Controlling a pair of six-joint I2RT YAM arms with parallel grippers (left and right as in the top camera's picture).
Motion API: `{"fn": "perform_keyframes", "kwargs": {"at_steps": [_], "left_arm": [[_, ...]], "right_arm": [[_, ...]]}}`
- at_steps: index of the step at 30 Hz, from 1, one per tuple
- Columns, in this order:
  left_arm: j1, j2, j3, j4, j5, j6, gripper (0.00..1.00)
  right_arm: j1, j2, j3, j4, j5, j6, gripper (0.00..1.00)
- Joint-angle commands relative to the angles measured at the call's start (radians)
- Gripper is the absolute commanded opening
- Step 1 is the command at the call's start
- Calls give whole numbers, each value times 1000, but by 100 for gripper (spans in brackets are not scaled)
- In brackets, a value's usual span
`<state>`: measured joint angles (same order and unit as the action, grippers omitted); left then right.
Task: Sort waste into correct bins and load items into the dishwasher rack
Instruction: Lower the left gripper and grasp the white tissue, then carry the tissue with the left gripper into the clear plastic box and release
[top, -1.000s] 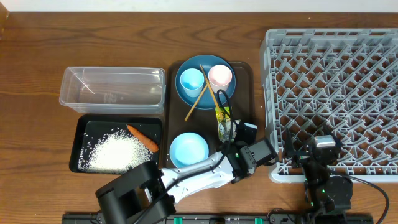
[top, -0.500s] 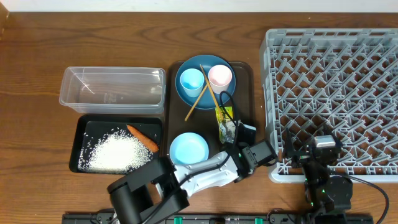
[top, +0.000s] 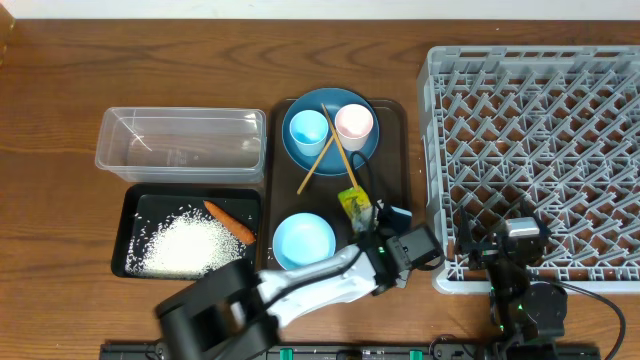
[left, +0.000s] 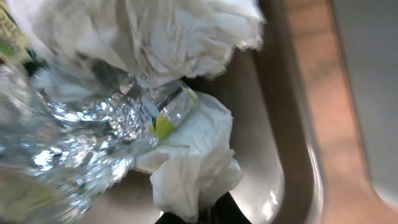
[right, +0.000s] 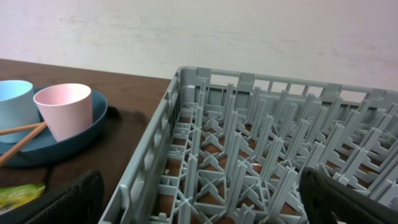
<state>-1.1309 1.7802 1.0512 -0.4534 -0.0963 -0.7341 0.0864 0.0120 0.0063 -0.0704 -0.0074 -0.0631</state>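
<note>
Because the left gripper (top: 383, 216) has its jaws pressed together over the near right part of the brown serving tray (top: 392, 150), the coming move depends on where the bins lie from it. Its wrist view shows a crumpled white tissue (left: 193, 168) tapering down into the dark fingertips. The tissue seems pinched there, with the snack wrapper (top: 354, 203) bunched against it, silver lining outward. Whether the wrapper is also caught, I cannot tell.

From above, the wrapper's long axis runs away from the robot, toward the blue plate (top: 297, 152). The clear box (top: 180, 140) sits well to this gripper's left and farther from the robot, beyond the serving tray. The black tray (top: 145, 210), holding rice (top: 185, 245) and a carrot (top: 228, 222), lies to the left at about the same depth. The left arm is the nearer one.

The right gripper (right: 199, 202) hovers at the near corner of the rack (right: 261, 99), jaws wide apart, holding nothing. Only the overhead view shows the bins; only the left wrist view shows the grip.
</note>
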Motion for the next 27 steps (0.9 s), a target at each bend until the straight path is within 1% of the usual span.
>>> {"fn": "perform_keyframes", "kwargs": {"at_steps": [1, 7, 11, 19, 26, 27], "left_arm": [[0, -128, -11, -37, 52, -9, 6], [2, -322, -11, -129, 52, -28, 6], [2, -391, -11, -153, 52, -26, 7], [6, -406, -11, -160, 47, -26, 7], [62, -420, -11, -181, 63, -18, 7], [75, -431, -11, -187, 63, 2, 7]], "right_arm": [[6, -4, -1, -4, 0, -13, 99], [6, -4, -1, -4, 0, -13, 99], [6, -4, -1, -4, 0, -13, 99], [6, -4, -1, -4, 0, -13, 99], [6, -4, -1, -4, 0, -13, 99], [6, -4, -1, -4, 0, -13, 99]]}}
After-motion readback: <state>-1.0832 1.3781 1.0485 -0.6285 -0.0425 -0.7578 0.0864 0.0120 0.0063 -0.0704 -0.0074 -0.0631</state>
